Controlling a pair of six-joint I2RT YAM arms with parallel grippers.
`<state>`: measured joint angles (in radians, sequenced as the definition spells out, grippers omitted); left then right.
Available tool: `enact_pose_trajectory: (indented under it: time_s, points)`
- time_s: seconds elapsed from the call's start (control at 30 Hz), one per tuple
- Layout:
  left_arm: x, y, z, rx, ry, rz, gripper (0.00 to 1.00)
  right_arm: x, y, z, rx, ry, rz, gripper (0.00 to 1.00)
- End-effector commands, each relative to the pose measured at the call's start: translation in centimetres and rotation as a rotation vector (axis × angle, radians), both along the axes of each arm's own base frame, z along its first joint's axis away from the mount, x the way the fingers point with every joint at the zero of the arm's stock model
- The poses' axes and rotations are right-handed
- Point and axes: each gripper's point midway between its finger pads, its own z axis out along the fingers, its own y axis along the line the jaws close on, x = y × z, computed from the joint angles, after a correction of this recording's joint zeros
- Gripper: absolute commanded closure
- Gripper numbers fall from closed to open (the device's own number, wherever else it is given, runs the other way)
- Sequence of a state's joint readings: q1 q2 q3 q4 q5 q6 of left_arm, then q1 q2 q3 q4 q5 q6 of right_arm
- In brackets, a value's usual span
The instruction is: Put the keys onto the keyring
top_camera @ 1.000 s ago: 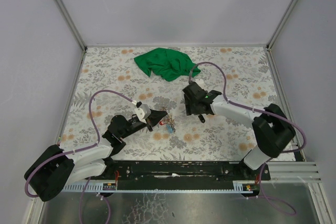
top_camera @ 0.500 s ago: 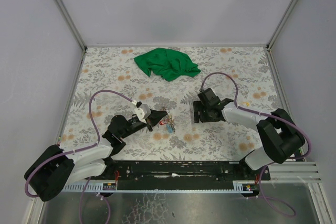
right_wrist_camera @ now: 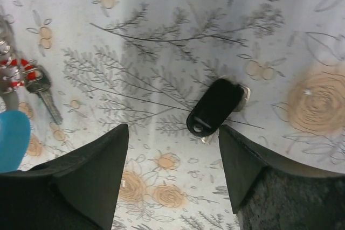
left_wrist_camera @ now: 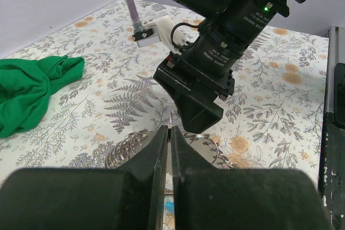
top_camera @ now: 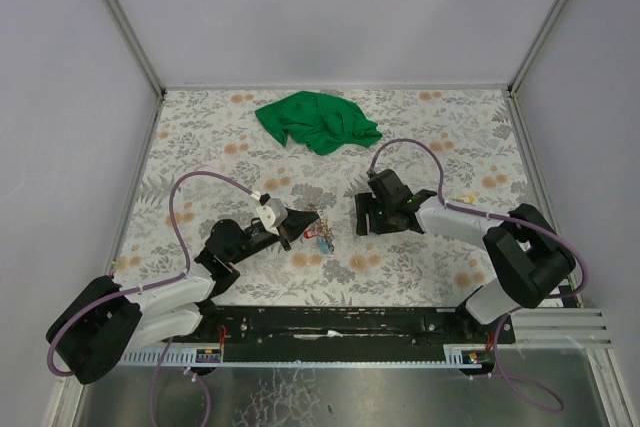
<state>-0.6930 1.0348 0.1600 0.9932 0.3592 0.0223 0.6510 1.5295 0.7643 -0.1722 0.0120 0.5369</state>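
The keyring (left_wrist_camera: pixel 128 147), a coiled grey wire loop, is held up above the flowered table. My left gripper (left_wrist_camera: pixel 170 131) is shut on a thin upright wire of it, and in the top view this gripper (top_camera: pixel 303 219) meets the keyring (top_camera: pixel 319 217). Just below the ring lie the keys, with a red tag (top_camera: pixel 321 238) and a light blue tag (top_camera: pixel 327 246). My right gripper (top_camera: pixel 361 218) hovers low to their right, open and empty. In the right wrist view, a silver key (right_wrist_camera: pixel 47 100) with the red tag (right_wrist_camera: pixel 21 74) and the blue tag (right_wrist_camera: pixel 11 138) sit at the left edge, outside the right gripper (right_wrist_camera: pixel 173 131).
A small black-capped metal item (right_wrist_camera: pixel 215 109) lies on the table just beyond my right fingertips, nearer the right finger. A crumpled green cloth (top_camera: pixel 318 120) sits at the back centre. Walls enclose the table (top_camera: pixel 450 137) on three sides.
My right gripper has come down and swung left toward the keys, its jaws a little wider. The left gripper and the keyring have not moved.
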Motion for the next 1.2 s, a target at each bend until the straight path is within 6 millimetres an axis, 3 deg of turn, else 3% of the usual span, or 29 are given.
enact_pose_trajectory:
  time_s: [0.0, 0.17, 0.33, 0.5, 0.57, 0.73, 1.17]
  points:
    - [0.0, -0.1, 2.2, -0.052, -0.063, -0.008, 1.00, -0.2, 3.0, 0.4, 0.042, 0.009, 0.061, 0.25]
    - [0.0, 0.0, 2.2, -0.051, -0.065, -0.004, 1.00, 0.3, 2.8, 1.8, 0.021, -0.053, 0.097, 0.25]
    - [0.0, 0.0, 2.2, -0.052, -0.064, -0.005, 1.00, 1.2, 0.7, 3.3, -0.067, -0.154, 0.114, 0.25]
    - [0.0, 0.0, 2.3, -0.053, -0.066, -0.007, 1.00, 3.0, -1.1, 3.3, -0.030, -0.190, 0.061, 0.37]
    - [0.0, 0.0, 2.3, -0.053, -0.066, -0.008, 1.00, 4.0, -1.1, 3.5, 0.032, -0.225, 0.049, 0.45]
    - [-0.1, 0.0, 2.3, -0.054, -0.068, -0.007, 1.00, 5.3, -1.1, 3.4, 0.132, -0.261, 0.064, 0.54]
    - [-0.1, 0.0, 2.3, -0.052, -0.070, -0.009, 1.00, 5.2, -1.8, 1.6, 0.237, -0.241, 0.043, 0.69]
